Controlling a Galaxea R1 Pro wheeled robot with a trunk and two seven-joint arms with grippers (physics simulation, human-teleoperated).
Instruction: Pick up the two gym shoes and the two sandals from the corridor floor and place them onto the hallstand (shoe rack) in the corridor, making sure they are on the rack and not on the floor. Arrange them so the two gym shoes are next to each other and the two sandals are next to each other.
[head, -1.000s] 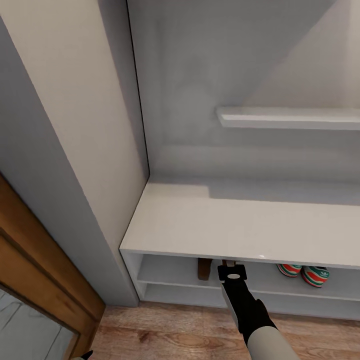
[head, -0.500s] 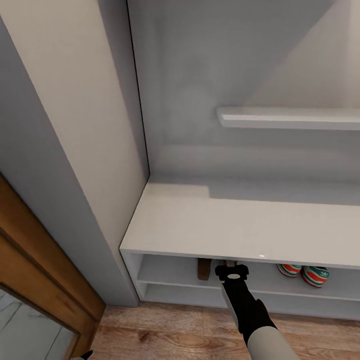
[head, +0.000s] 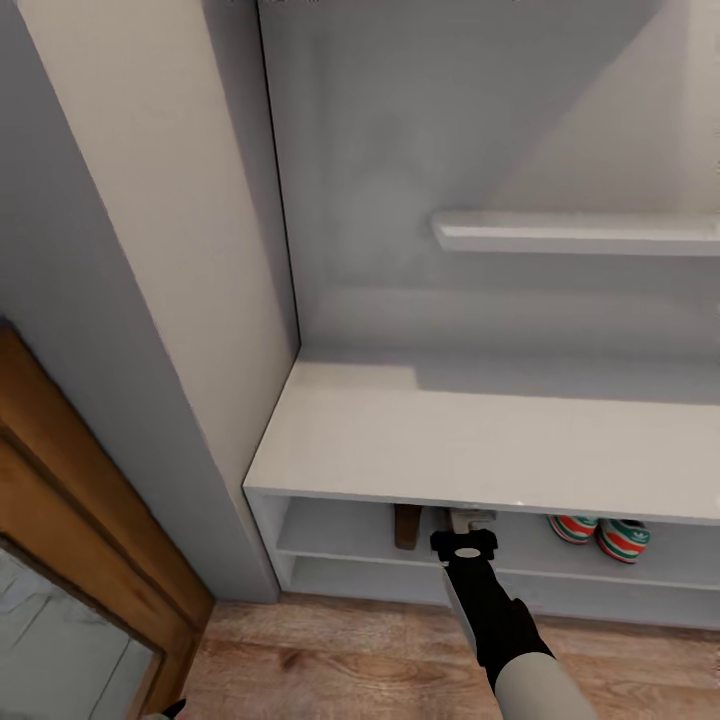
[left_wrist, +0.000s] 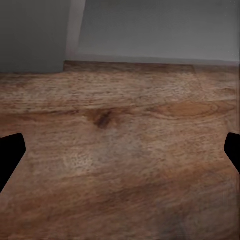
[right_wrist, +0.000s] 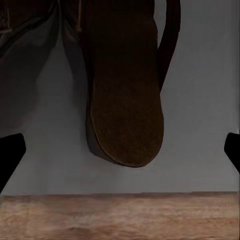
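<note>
Both gym shoes paired on hallstand shelf | sandals side by side near its left end | right claw wide, empty; left claw wide | we judge placement complete.

We see a long, low, pale grey-white rack against the white wall, with two open shelf levels above a wood-plank floor. On its upper shelf, two white gym shoes with green and orange heels sit side by side, heels outward. Further left, two dark brown sandals lie close together, their heels facing out.
</note>
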